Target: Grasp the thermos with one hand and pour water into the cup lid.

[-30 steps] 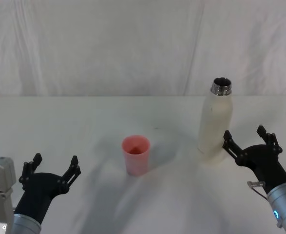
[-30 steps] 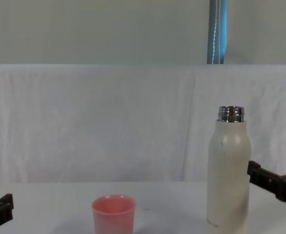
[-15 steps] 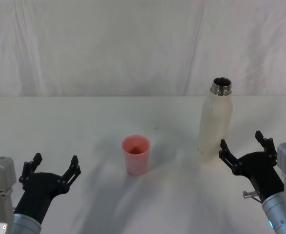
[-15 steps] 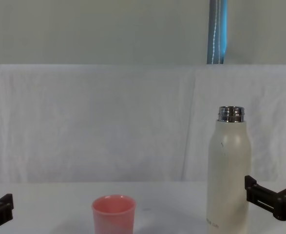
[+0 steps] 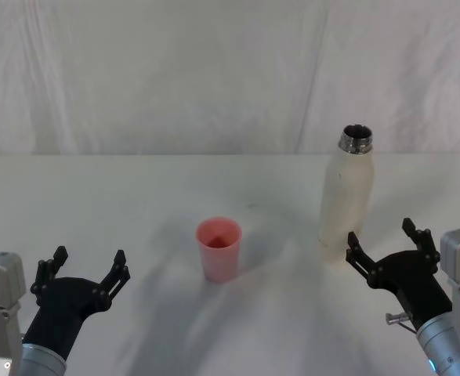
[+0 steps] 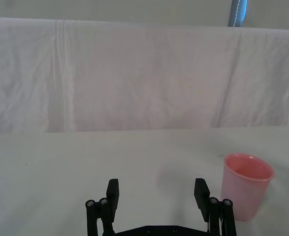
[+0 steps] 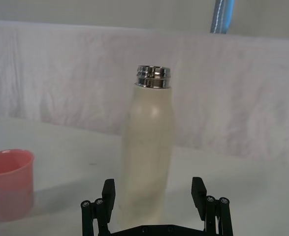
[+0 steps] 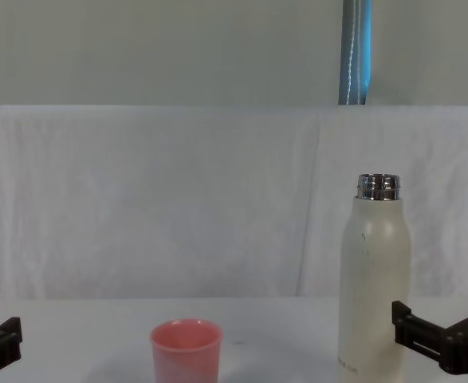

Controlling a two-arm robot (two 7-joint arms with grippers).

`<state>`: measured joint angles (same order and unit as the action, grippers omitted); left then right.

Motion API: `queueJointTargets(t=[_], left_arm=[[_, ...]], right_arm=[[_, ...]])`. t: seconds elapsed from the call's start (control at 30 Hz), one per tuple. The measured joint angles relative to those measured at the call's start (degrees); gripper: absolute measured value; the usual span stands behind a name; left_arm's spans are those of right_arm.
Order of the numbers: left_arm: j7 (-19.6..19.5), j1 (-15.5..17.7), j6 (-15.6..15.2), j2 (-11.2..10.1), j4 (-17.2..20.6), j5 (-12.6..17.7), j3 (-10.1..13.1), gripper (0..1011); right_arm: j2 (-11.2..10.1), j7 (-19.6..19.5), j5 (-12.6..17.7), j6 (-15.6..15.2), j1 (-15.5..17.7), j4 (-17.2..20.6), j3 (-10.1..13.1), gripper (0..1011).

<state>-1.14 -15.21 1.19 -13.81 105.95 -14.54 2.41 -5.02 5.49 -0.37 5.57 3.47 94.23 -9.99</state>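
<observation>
The right gripper [image 5: 389, 249] is spread wide and holds nothing, its black fingers [image 7: 108, 192] above the white table [image 5: 135, 204]. Just ahead of it, apparently untouched, stands the tall cream-white matte thermos [image 5: 345, 196], long axis vertical, steel neck and open mouth upward. The small salmon-pink plastic cup lid [image 5: 219, 248] sits upright to its left. The left gripper [image 5: 86, 268] rests wide open, well apart.

Both claws [image 5: 85, 273] [image 5: 389, 247] low, fingers spread.
</observation>
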Motion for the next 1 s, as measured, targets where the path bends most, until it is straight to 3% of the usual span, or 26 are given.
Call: queueJointTargets(t=[0.37, 1.0], left_arm=[[0.0, 0.0, 0.0, 0.0, 0.0, 0.0, 0.0, 1001], [0.0, 0.0, 0.0, 0.0, 0.0, 0.0, 0.0, 1001]], right_arm=[[-0.5, 1.9, 1.7, -2.6, 0.5, 0.7, 0.1, 1001], [-0.7, 2.8, 2.8, -3.1, 0.8, 0.5, -0.9, 1001]])
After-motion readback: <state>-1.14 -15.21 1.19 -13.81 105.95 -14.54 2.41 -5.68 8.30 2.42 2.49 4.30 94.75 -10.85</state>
